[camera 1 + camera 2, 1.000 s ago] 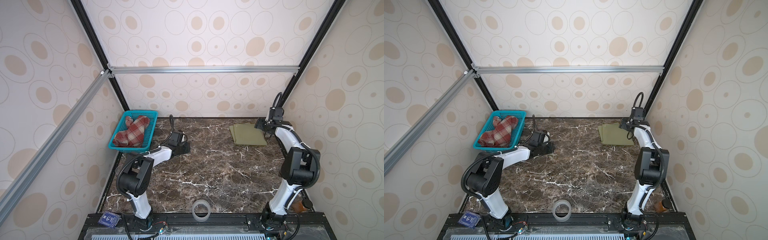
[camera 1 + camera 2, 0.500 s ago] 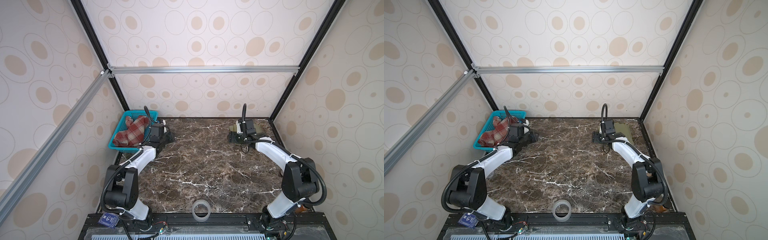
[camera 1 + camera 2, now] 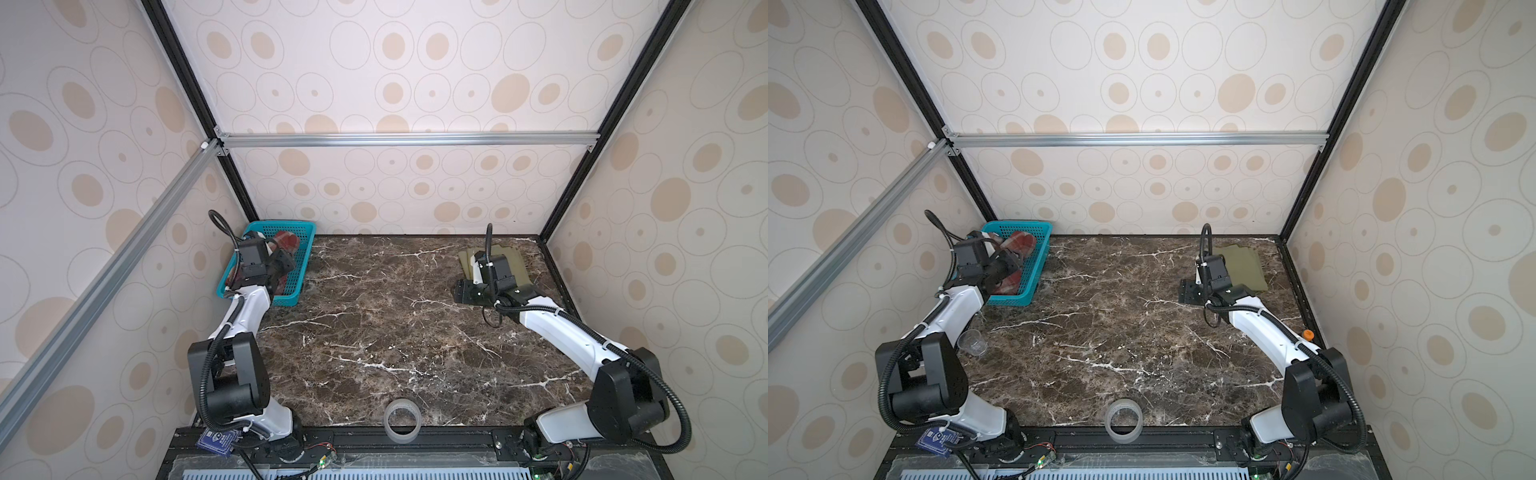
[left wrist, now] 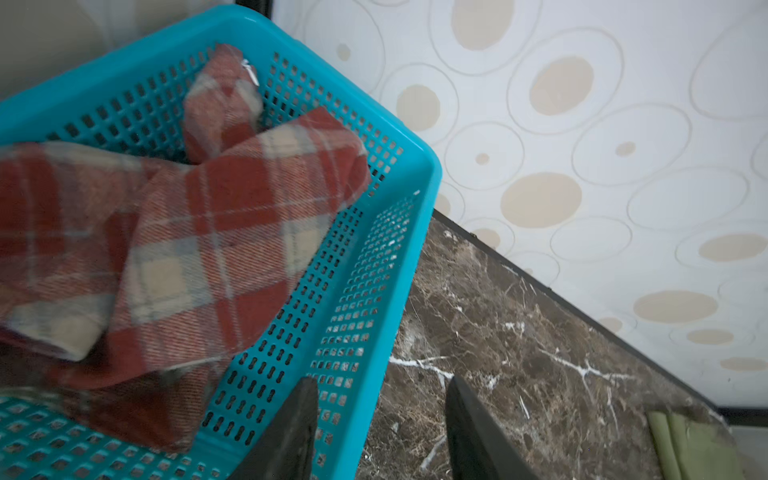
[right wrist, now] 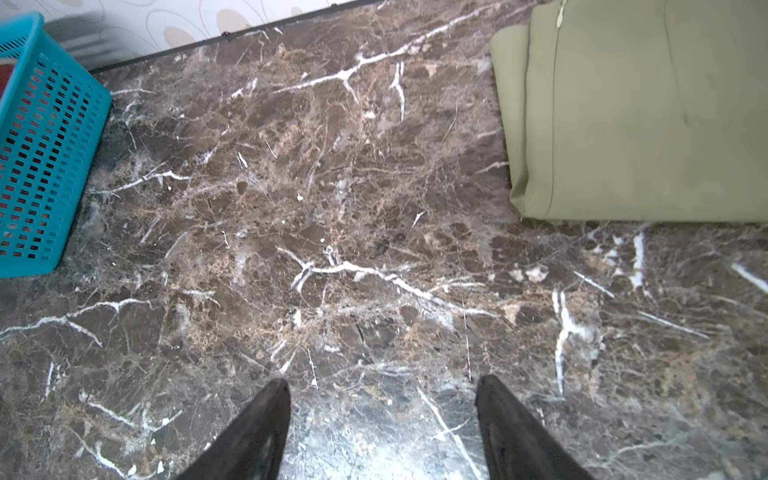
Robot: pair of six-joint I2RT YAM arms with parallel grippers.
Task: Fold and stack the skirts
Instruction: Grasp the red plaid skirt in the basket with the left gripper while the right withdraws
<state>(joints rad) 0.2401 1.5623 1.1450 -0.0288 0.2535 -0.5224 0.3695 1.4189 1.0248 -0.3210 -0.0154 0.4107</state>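
The red-and-cream plaid skirt (image 3: 289, 242) (image 3: 1022, 243) (image 4: 208, 232) lies crumpled in the teal mesh basket (image 3: 304, 266) (image 3: 1036, 266) (image 4: 374, 291) at the back left. My left gripper (image 3: 283, 262) (image 3: 1008, 266) (image 4: 380, 382) hangs over the basket, open and holding nothing. In the left wrist view the basket's wall runs between the jaws. The olive-green skirt (image 3: 519, 266) (image 3: 1246, 266) (image 5: 644, 116) lies folded flat at the back right. My right gripper (image 3: 461, 293) (image 3: 1185, 293) (image 5: 382, 384) is open over bare marble, just left of it.
A roll of clear tape (image 3: 401, 419) (image 3: 1123, 419) stands at the table's front edge. A clear plastic cup (image 3: 971, 343) sits by the left arm. The booth walls close in on the table at the left, back and right.
My left arm swung from the table up over the basket, and its jaws opened. My right arm came away from the back right corner to the left of the olive skirt.
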